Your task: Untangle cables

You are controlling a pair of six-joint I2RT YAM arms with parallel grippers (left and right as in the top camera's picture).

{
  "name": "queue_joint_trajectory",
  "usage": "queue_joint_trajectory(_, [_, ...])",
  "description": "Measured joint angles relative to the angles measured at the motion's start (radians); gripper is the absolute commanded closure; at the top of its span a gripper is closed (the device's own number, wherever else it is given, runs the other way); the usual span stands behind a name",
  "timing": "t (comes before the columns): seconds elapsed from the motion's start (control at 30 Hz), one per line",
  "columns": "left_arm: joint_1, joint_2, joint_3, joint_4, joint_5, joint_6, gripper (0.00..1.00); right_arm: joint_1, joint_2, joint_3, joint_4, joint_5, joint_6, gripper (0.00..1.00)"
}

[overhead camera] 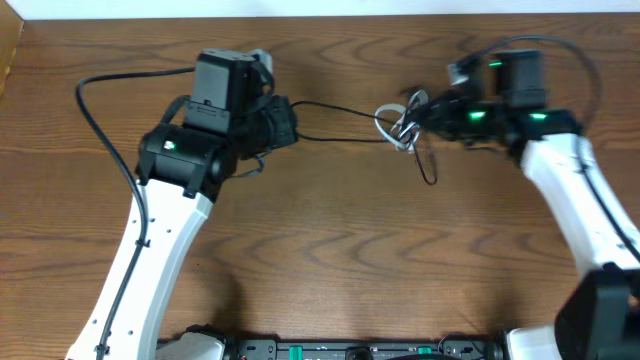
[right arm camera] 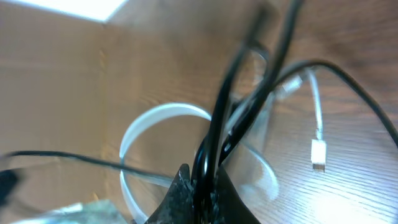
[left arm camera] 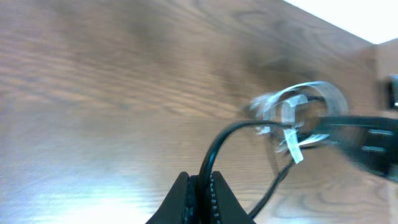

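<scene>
A thin black cable (overhead camera: 335, 108) runs taut between my two grippers above the wooden table. A white cable (overhead camera: 392, 124) is coiled in loops at its right end, with a small black loop hanging below. My left gripper (overhead camera: 290, 120) is shut on the black cable (left arm camera: 214, 152), which rises from its jaws (left arm camera: 200, 186) toward the white coil (left arm camera: 298, 106). My right gripper (overhead camera: 425, 110) is shut on black cable strands (right arm camera: 227, 106) at its jaws (right arm camera: 200, 183). White loops (right arm camera: 149, 121) and a white plug (right arm camera: 318, 152) lie beyond it.
The wooden table (overhead camera: 330, 250) fills the overhead view. A thicker black cord (overhead camera: 105, 150) of the left arm arcs at the left. Another arm cord (overhead camera: 560, 50) loops above the right arm. The table's far edge (overhead camera: 320, 12) meets a white wall.
</scene>
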Motion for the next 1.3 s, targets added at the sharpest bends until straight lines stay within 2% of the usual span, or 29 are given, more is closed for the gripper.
queue_joint_trajectory(0.27, [0.125,0.0,0.0,-0.066,-0.043,0.092,0.93,-0.325,-0.054,-0.002,-0.089,-0.132,-0.031,0.99])
queue_joint_trajectory(0.4, [0.142,0.0,0.0,-0.071,-0.063,0.116,0.92,-0.407,-0.054,-0.002,-0.147,-0.113,-0.062,0.99])
queue_joint_trajectory(0.6, [0.144,0.0,0.0,-0.071,-0.082,0.132,0.93,-0.425,-0.054,-0.003,-0.289,0.153,-0.095,0.99])
queue_joint_trajectory(0.73, [0.144,0.0,0.0,-0.069,-0.106,0.14,0.93,-0.425,-0.054,-0.003,-0.32,0.274,-0.132,0.99])
queue_joint_trajectory(0.93, [0.15,0.001,0.0,-0.071,-0.299,0.146,0.93,-0.428,-0.054,-0.003,-0.345,0.395,-0.154,0.99])
queue_joint_trajectory(1.07, [0.234,0.002,0.0,-0.074,-0.41,0.116,0.93,-0.464,-0.054,-0.003,-0.352,0.415,-0.155,0.99])
queue_joint_trajectory(1.2, [0.357,0.003,0.0,-0.047,-0.452,0.093,0.92,-0.526,-0.054,-0.003,-0.359,0.446,-0.155,0.99])
queue_joint_trajectory(1.3, [0.399,0.003,0.0,-0.032,-0.454,0.093,0.93,-0.543,-0.047,-0.003,-0.359,0.437,-0.16,0.99])
